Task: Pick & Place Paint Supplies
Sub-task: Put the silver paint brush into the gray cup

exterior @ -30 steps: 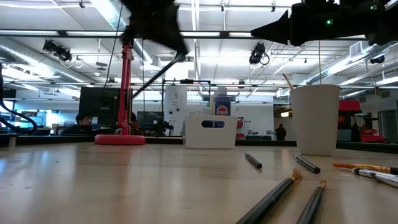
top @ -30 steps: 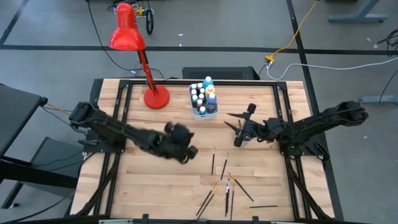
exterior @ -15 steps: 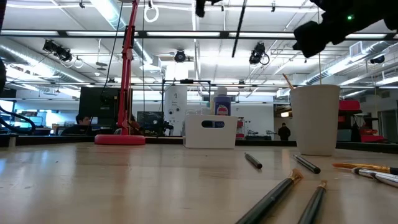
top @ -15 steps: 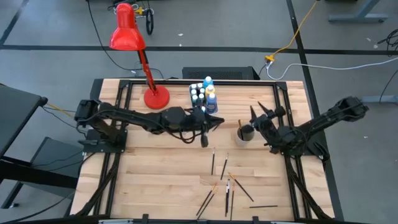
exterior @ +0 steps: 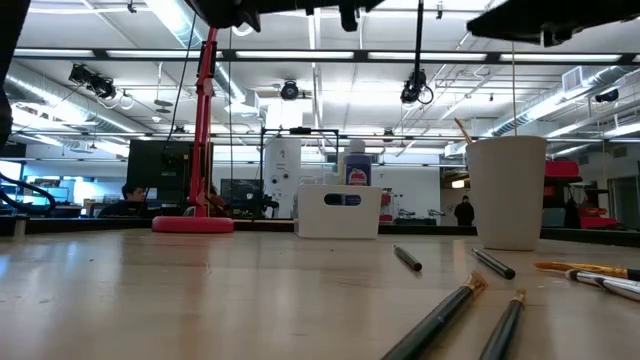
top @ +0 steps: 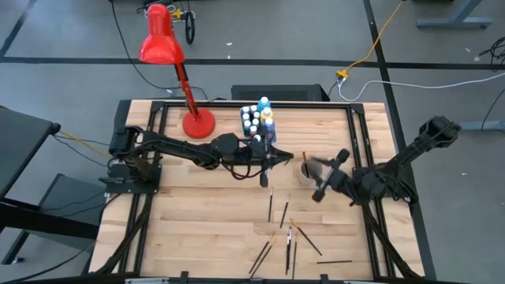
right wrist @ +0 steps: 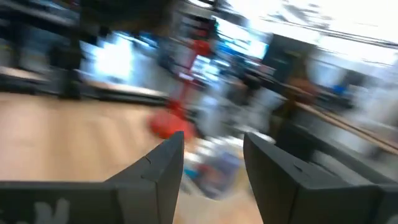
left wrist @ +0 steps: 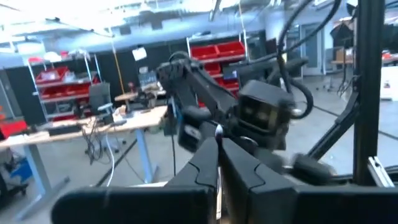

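My left gripper (top: pixel 272 158) (left wrist: pixel 217 146) is high over the table's middle, just left of the white paper cup (top: pixel 306 169) (exterior: pixel 507 190), and is shut on a thin dark paintbrush (top: pixel 264 177) (exterior: pixel 418 40). The cup stands upright with one brush (exterior: pixel 462 128) leaning inside it. My right gripper (top: pixel 319 183) (right wrist: pixel 214 155) is open and empty to the right of the cup. Several more paintbrushes (top: pixel 286 230) (exterior: pixel 440 315) lie flat on the table near its front edge. Paint bottles stand in the white tub (top: pixel 258 131) (exterior: pixel 340 211). My left gripper pinches the paintbrush's thin shaft (left wrist: pixel 217 134) between its two fingers. The fingers are level, pointing toward the table's right, and lie across the brush. The brush hangs upright below them (exterior: pixel 418 45), lifted clear of the table.
The red desk lamp stands with its base (top: pixel 197 125) (exterior: pixel 193 224) at the far left, beside the tub. A black frame rail (top: pixel 359 134) runs around the wooden tabletop. Bare wood lies at the near left (top: pixel 197 229).
My left gripper has gone up and toward the table's right edge with the brush, closing on the cup. The brush has swung from slanted to upright. My right gripper has drawn back from over the cup, uncovering it, then swung toward the near edge.
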### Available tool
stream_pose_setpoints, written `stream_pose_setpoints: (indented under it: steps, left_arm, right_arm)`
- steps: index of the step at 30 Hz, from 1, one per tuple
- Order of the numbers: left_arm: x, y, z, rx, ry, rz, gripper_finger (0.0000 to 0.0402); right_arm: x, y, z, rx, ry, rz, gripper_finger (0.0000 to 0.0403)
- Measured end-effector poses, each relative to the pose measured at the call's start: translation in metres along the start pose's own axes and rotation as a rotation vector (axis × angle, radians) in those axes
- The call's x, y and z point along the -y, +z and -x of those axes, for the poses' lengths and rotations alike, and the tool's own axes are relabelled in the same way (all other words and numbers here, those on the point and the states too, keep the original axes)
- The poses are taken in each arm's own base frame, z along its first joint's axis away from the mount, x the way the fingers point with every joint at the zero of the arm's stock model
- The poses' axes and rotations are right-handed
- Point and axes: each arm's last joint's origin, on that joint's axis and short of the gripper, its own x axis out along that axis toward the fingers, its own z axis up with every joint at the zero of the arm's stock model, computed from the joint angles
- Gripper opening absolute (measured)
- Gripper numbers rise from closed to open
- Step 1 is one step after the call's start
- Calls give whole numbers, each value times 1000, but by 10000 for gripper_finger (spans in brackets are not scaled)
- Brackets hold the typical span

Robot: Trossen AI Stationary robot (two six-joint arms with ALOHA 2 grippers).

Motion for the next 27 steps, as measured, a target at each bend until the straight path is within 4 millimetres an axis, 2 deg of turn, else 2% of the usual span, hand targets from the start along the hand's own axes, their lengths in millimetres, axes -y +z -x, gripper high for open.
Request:
stream_pose_setpoints:
  steps: [2,6,9,11,14,18,20,22,27]
  left_arm:
    - [-1,4,0,29,4,-23,10]
    - [-6,4,0,27,21,-43,6]
    - [-12,3,0,27,40,-44,9]
    - [-17,3,0,25,46,-46,9]
    - [-23,4,1,61,-8,-31,6]
    - [-27,4,1,70,-46,-12,8]
    - [-27,0,-2,86,-40,-12,9]
    - [-25,-10,-5,107,-68,4,6]
    - [-21,-35,-27,146,-117,34,8]
  right_arm:
    - [-4,1,6,28,79,-18,169]
    - [-7,3,20,19,85,-35,169]
    - [-10,6,36,44,170,-43,169]
    - [-13,7,47,86,306,-50,169]
    - [-20,6,62,163,605,-36,169]
    - [-28,1,75,216,984,3,169]
    - [-30,0,78,252,1113,35,169]
    - [-31,0,80,292,1164,64,169]
    - [-30,1,79,295,1140,61,169]
